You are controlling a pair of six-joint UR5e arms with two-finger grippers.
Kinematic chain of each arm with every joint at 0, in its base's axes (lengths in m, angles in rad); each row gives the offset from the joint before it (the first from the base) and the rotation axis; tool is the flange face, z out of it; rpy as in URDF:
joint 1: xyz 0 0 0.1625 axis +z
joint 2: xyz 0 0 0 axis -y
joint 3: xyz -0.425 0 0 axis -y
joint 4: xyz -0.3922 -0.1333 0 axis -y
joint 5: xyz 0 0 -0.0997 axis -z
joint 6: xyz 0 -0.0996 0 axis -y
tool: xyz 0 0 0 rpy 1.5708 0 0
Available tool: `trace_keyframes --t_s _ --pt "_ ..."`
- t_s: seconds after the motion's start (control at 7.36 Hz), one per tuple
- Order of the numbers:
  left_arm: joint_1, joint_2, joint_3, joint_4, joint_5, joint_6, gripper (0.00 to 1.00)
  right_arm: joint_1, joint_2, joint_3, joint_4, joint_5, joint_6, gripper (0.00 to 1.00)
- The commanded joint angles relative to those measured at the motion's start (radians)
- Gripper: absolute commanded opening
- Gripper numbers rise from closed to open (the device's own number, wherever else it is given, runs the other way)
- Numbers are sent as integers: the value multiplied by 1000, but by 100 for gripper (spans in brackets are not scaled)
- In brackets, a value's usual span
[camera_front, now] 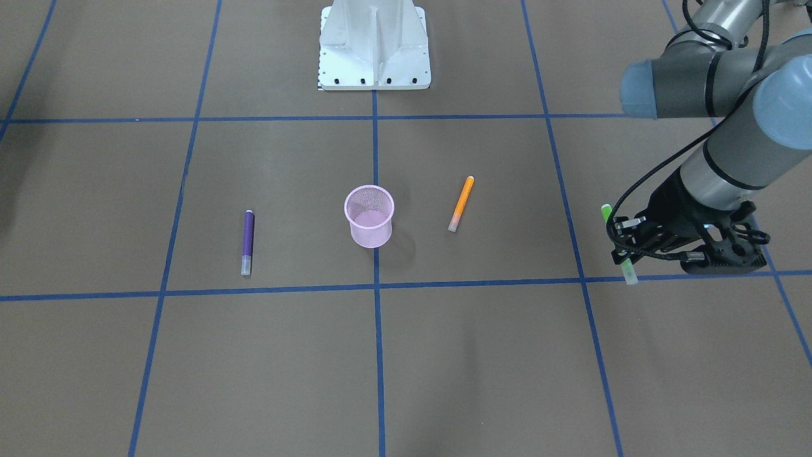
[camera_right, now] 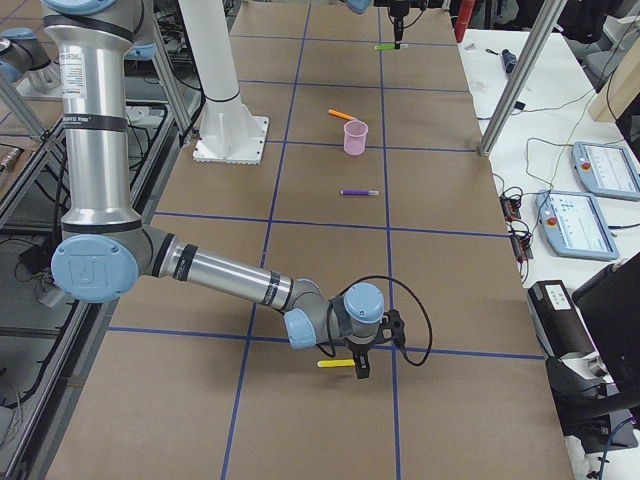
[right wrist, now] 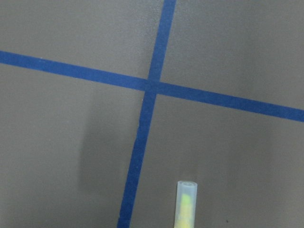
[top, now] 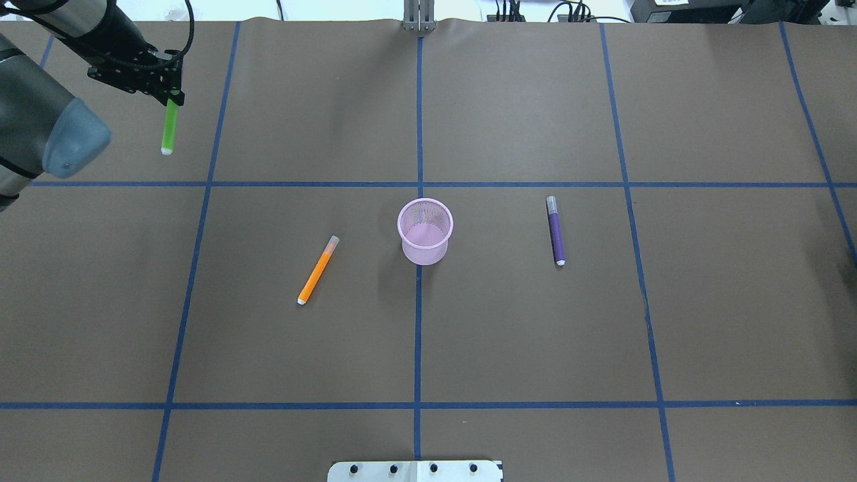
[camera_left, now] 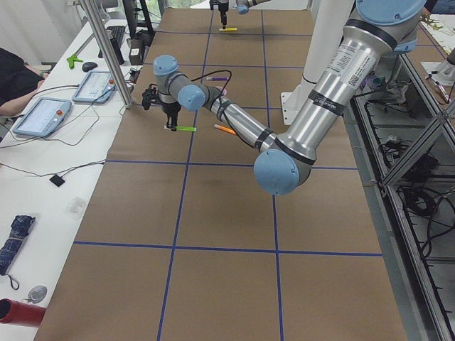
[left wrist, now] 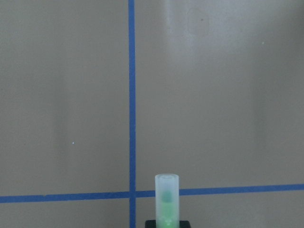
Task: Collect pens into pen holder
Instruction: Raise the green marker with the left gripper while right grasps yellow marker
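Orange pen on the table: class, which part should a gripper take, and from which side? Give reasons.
Grip the orange pen at mid-barrel, coming straight down, fingers closing across its narrow width. It lies flat and slanted on the table, apart from the pen holder, so both long sides look free; mid-length should keep it balanced.

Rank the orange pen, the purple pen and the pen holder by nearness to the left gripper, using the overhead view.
1. orange pen, in the view's left half
2. pen holder, at the centre
3. purple pen, right of the pen holder, farthest
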Motion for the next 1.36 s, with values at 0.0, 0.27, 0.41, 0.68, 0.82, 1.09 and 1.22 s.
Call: trace_keyframes --t_s 0.0,0.27,0.41,0.68,0.82,1.09,1.22 --pt "14 -36 3 5 42 -48 0 2 6 -23 0 1 14 98" --pt "15 -36 3 5 42 -48 0 2 11 -32 -2 2 14 91" --pt "15 -36 3 5 42 -48 0 2 12 -36 -3 2 14 83" --pt "15 -39 3 5 42 -48 0 0 18 -49 -6 2 14 74" --pt "15 -39 5 5 42 -47 0 0 20 -56 -6 2 12 67" --pt "15 -36 5 5 43 -47 0 0 21 -58 -6 2 11 51" --pt "15 -36 5 5 42 -45 0 0 21 -59 -6 2 12 48"
